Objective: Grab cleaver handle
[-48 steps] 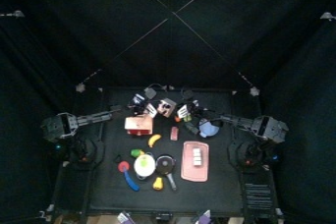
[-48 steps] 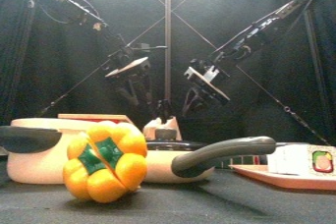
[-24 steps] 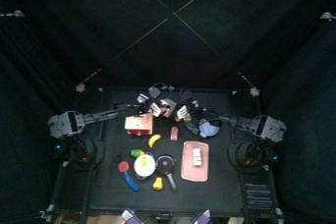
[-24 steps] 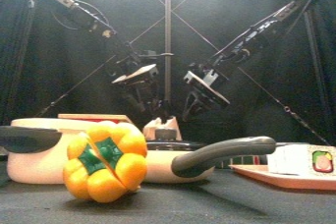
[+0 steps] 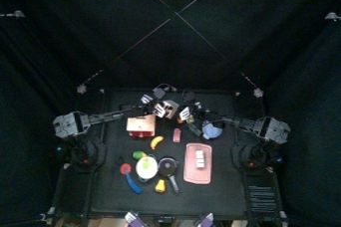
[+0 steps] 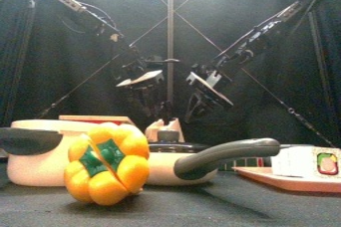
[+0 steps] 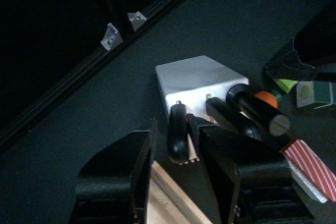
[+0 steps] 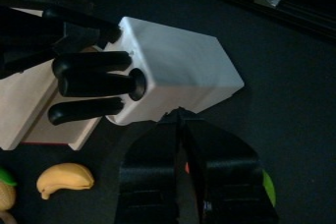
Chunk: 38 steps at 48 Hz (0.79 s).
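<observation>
A white knife block (image 7: 197,75) lies near the table's back, with several black handles sticking out of it. My left gripper (image 7: 180,145) is open, and its jaws straddle one black handle (image 7: 178,128) with a pale metal strip, which I take for the cleaver handle. There is a gap on the left side of it. From above, the left gripper (image 5: 159,99) sits at the block (image 5: 170,109). My right gripper (image 8: 187,130) hovers shut beside the same block (image 8: 174,63), clear of its handles (image 8: 92,67), and nothing shows between its jaws.
Close to the front camera stand a yellow bell pepper (image 6: 107,163), a cream pot (image 6: 40,151) and a dark pan handle (image 6: 229,155). A board with sushi (image 6: 309,161) lies at the right. An orange box (image 5: 140,124), a banana (image 5: 158,141) and a pink board (image 5: 197,161) fill mid-table.
My left gripper has moved in and down toward the knife block, and its jaws have narrowed around one handle. The right arm has not moved.
</observation>
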{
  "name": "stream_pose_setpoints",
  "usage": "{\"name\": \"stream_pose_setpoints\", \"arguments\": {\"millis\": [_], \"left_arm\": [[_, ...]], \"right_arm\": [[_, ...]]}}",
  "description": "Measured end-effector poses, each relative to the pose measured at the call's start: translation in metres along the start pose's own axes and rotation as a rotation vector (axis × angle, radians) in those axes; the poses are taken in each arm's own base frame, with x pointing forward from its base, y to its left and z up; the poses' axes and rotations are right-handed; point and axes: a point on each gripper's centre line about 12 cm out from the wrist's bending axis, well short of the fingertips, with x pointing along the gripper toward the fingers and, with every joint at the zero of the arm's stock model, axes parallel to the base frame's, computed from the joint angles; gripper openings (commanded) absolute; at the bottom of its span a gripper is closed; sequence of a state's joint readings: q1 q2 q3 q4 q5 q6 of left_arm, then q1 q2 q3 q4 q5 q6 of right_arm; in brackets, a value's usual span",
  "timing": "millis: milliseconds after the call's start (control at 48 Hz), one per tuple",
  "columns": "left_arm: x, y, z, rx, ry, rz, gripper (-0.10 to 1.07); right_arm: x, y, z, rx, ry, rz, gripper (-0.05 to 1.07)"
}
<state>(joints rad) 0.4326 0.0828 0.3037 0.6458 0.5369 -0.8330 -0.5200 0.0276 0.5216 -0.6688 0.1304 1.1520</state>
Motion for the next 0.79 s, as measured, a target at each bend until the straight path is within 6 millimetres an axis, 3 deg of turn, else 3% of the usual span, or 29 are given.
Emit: {"name": "stream_pose_setpoints", "arguments": {"millis": [500,792], "left_arm": [[-0.0023,-0.0048,-0.0011,0.007,0.0,-0.008,0.63],[-0.0059,-0.0063,-0.0002,0.009,-0.004,-0.01,0.51]], "right_arm": [[0.0014,-0.0003,-0.0021,-0.001,0.006,-0.002,0.32],[0.0015,-0.0008,-0.0032,-0.002,0.009,-0.003,0.32]]}}
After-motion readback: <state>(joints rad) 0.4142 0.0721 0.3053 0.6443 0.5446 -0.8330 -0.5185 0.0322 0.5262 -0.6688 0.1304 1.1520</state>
